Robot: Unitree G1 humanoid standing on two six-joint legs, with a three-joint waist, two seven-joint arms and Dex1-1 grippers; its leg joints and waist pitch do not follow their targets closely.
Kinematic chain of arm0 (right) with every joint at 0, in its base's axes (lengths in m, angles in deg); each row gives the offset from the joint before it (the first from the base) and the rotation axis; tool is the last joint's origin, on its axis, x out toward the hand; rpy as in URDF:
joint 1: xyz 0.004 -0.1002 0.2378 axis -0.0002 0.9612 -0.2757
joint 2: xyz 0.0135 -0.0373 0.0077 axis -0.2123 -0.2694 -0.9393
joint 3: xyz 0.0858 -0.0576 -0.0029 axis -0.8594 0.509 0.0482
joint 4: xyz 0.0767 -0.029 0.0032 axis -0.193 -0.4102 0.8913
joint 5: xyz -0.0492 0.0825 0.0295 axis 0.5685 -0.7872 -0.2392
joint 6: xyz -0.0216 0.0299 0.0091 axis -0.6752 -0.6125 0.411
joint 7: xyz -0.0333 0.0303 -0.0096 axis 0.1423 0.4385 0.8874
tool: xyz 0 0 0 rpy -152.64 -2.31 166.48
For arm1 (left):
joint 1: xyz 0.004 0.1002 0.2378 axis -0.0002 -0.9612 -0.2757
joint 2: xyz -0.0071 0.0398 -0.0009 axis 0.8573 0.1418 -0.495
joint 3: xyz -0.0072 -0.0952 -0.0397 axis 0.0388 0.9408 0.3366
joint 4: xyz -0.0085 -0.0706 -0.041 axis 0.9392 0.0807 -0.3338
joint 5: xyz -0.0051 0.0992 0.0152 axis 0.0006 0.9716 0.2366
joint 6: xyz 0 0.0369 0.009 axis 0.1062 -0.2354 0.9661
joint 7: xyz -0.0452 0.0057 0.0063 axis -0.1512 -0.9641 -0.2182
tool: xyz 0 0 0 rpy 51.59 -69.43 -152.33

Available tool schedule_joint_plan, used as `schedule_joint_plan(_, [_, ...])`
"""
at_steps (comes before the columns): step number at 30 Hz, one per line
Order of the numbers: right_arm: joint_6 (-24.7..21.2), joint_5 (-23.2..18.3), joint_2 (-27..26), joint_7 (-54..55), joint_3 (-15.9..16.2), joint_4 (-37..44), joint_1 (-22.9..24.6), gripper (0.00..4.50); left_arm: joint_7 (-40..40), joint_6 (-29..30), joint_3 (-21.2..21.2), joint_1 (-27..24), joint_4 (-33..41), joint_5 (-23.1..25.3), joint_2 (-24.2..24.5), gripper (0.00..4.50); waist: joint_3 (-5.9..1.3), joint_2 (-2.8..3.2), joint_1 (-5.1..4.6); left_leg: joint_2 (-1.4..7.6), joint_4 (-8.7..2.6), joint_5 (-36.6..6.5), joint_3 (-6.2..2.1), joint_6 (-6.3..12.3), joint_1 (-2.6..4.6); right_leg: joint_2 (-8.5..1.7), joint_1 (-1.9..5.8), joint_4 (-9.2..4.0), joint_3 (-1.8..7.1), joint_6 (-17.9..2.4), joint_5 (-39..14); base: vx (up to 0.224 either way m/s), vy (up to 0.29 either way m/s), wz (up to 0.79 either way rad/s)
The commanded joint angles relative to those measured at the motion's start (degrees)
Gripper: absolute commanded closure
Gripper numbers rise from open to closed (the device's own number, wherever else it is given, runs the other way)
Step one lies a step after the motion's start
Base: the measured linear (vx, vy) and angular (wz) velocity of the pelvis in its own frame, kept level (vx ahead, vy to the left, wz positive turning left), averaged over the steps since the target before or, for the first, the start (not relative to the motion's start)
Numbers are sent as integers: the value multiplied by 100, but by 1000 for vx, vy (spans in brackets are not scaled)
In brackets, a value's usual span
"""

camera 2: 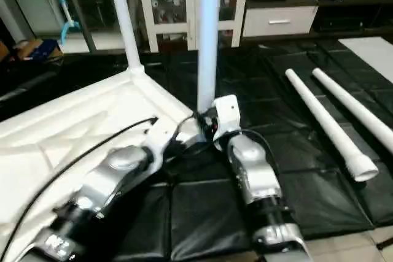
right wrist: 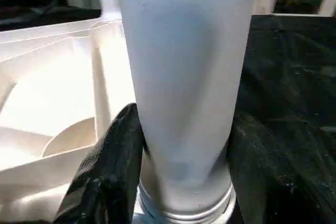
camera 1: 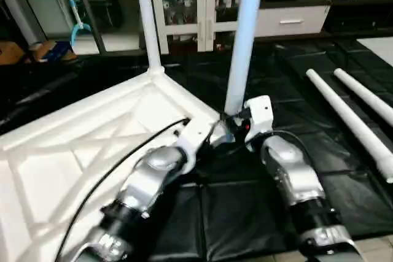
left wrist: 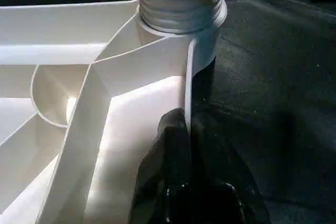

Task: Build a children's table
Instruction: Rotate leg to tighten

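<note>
The table top (camera 1: pixel 73 145) lies underside up on the floor mat (camera 1: pixel 245 207), left of centre. One leg (camera 1: pixel 146 16) stands in its far corner, another leg (camera 1: pixel 244 41) in the nearer corner. Two loose legs (camera 1: pixel 350 121) lie on the mat to the right, apparently side by side, and the cabinet (camera 1: pixel 196 4) stands behind.

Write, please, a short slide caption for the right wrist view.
Right end effector closed around an upright white table leg at its threaded base, beside the ribbed underside of the tabletop.

I see black padded floor mats (camera 1: pixel 245 207) carrying the upturned white plastic square tabletop (camera 1: pixel 67 151) and two loose long tapered white legs (camera 2: pixel 325 127).
</note>
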Motion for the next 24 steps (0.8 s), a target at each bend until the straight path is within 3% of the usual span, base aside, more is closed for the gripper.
schedule_joint_plan(1, [63,-101,-202,-185,215,-3,50,257,-482,-228,331,105,-181,80,-7,450,-277,-92,-9,327,-518,-2100,-251,72,74,-316,133,-513,181,-741,-2654,0,0,0])
schedule_joint_plan(3, [206,-253,-146,-622,237,126,71,257,-320,-292,238,24,-80,87,72,450,-284,-92,9,334,-514,-1982,-233,132,66,-320,140,-493,196,-831,-2440,0,0,0])
schedule_joint_plan(4, [218,-312,-116,-787,249,163,77,257,-260,-346,194,-4,-52,101,112,450,-285,-60,13,335,-513,-1946,-232,140,68,-319,140,-484,200,-855,-2379,0,0,0])
schedule_joint_plan(5, [347,-272,115,-1255,402,313,106,222,40,-530,-11,-141,70,167,289,450,-289,-85,9,341,-513,-1893,-227,194,48,-320,167,-471,200,-899,-2263,0,0,0])
schedule_joint_plan(6, [367,-269,149,-1323,422,326,108,222,103,-584,-58,-161,92,181,325,450,-303,-90,31,348,-501,-1753,-228,267,18,-330,204,-446,201,-935,-2090,0,0,0])
schedule_joint_plan(8, [405,-327,342,-1722,494,449,126,185,545,-806,-311,-321,307,191,543,450,-308,-89,44,348,-474,-1595,-197,389,26,-326,182,-430,213,-1041,-1949,0,0,0])
schedule_joint_plan(10, [309,-465,433,-1979,487,588,143,177,815,-796,-400,-445,508,115,659,450,-321,-76,62,356,-469,-1461,-195,441,22,-337,203,-410,218,-1074,-1861,0,0,0])
schedule_joint_plan(12, [182,-607,691,-2489,549,793,174,159,1268,-1020,-553,-655,848,14,902,450,-350,-77,71,365,-446,-994,-195,590,-33,-329,249,-335,202,-1193,-1330,0,0,0])
schedule_joint_plan(15, [-34,-792,1358,-3480,691,1178,309,139,1867,-1092,-668,-1048,1501,-211,1352,450,-361,-60,107,403,-418,-721,-187,747,-11,-312,261,-249,195,-1373,-850,0,0,0])
schedule_joint_plan(17, [-155,-920,1656,-3949,740,1387,414,118,2027,-1070,-673,-1175,1697,-290,1522,450,-353,-37,190,414,-406,-662,-164,822,47,-297,219,-228,206,-1479,-646,27,0,0])
schedule_joint_plan(21, [-428,-1192,2153,-4781,749,1742,601,118,2284,-1142,-596,-1373,1951,-415,1768,450,-346,-49,305,420,-409,-574,-150,817,66,-277,227,-200,218,-1521,-484,0,0,0])
schedule_joint_plan(24, [-442,-1209,2349,-5033,783,1763,641,118,2357,-1190,-509,-1433,2003,-436,1845,450,-317,-63,319,419,-439,-902,-151,650,73,-299,230,-250,228,-1447,-955,0,0,0])
